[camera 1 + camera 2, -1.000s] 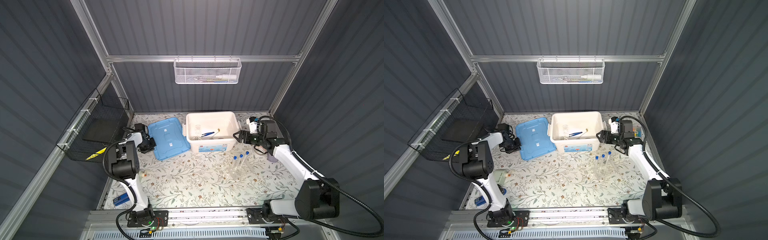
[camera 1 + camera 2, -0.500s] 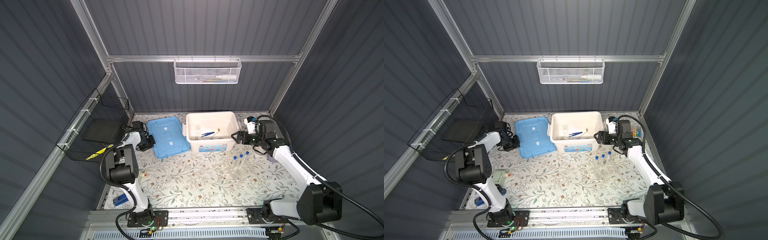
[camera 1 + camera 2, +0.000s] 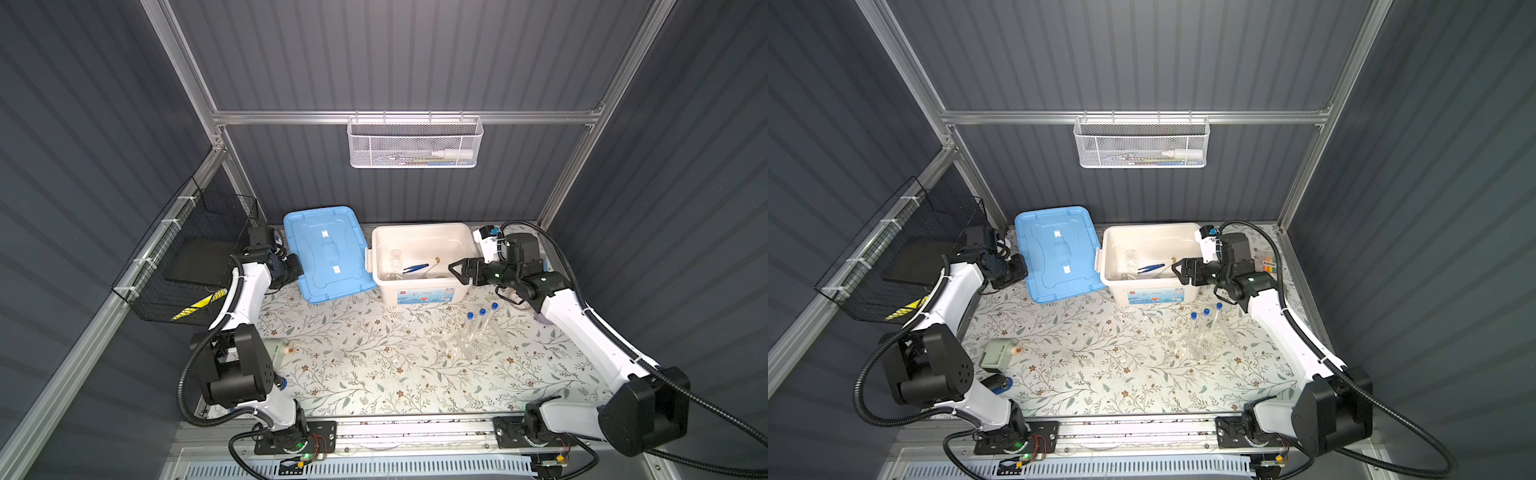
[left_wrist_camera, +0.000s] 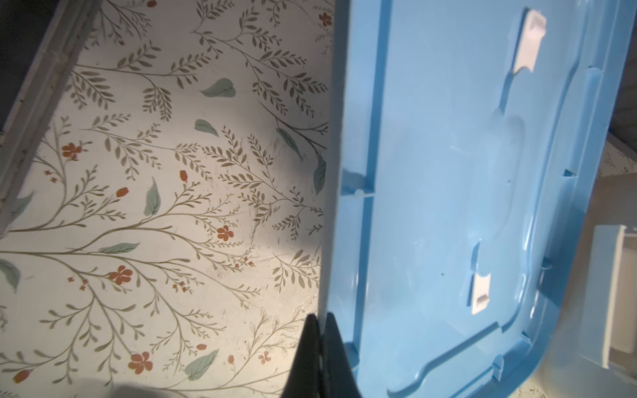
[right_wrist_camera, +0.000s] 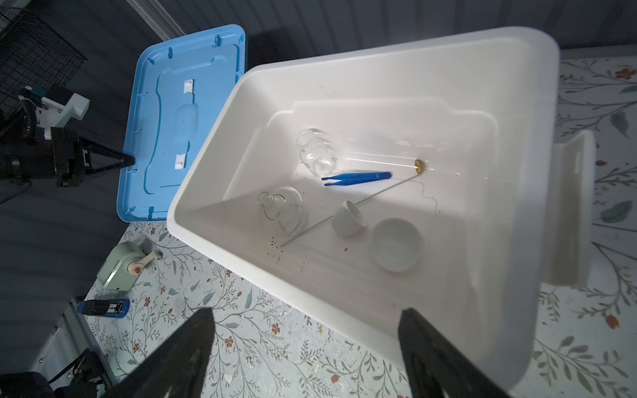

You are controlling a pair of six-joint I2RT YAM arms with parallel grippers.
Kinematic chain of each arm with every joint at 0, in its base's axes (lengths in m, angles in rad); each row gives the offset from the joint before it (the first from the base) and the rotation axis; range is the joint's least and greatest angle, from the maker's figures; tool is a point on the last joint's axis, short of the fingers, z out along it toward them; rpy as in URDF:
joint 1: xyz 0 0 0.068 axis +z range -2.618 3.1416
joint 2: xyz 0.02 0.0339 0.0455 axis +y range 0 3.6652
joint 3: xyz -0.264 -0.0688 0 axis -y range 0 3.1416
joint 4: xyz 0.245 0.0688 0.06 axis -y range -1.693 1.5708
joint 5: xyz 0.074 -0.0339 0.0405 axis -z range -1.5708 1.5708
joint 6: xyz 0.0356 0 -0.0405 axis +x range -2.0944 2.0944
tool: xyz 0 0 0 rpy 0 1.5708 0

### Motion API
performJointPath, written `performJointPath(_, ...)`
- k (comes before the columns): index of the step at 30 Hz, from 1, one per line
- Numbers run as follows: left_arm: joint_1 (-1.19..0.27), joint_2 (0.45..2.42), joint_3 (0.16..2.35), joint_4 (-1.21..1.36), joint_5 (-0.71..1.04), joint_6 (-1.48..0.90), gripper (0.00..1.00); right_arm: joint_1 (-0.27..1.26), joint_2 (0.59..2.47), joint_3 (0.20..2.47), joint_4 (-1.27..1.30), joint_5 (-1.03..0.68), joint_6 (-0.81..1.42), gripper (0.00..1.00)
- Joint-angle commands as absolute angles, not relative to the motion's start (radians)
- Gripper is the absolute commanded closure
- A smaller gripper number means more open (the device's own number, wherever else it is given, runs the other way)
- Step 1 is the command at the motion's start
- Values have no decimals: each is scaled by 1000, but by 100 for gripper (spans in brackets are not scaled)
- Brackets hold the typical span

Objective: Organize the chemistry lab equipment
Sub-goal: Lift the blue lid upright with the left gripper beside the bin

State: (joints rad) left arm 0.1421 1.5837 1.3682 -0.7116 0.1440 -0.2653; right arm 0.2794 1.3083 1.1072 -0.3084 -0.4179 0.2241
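My left gripper (image 4: 320, 322) is shut on the long edge of the blue lid (image 3: 326, 253), which is tilted up beside the white bin (image 3: 419, 230). In the bin lie blue tweezers (image 5: 356, 178), a thin brass-tipped rod (image 5: 344, 213), two white dishes (image 5: 396, 244), and two clear flasks (image 5: 315, 155). My right gripper (image 3: 455, 270) stands open at the bin's right rim with nothing between its fingers. In front of the bin, three blue-capped test tubes (image 3: 480, 328) stand in a clear holder on the flowered mat.
A pale green hand-crank device (image 3: 998, 353) and a blue stapler (image 3: 998, 382) lie at the front left. A pack of coloured pens (image 3: 1266, 264) sits behind my right arm. A black wire basket (image 3: 187, 257) hangs on the left wall and a white mesh basket (image 3: 413, 141) on the back rail.
The blue lid has risen and shifted toward the back wall with my left gripper on its edge. My right gripper has moved a little left, to the bin's rim.
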Motion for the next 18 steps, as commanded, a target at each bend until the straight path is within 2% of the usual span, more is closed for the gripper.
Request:
performJointPath(1, 152, 1528, 1443, -765, 71, -263, 100, 296, 1328, 1144, -308, -417, 221, 14)
performJointPath(6, 152, 1480, 1442, -788, 14, -251, 100, 308, 1333, 1154, -309, -416, 219, 14)
performJointPath(18, 152, 1375, 1486, -828, 2, -247, 100, 333, 1346, 1164, -305, -425, 221, 14)
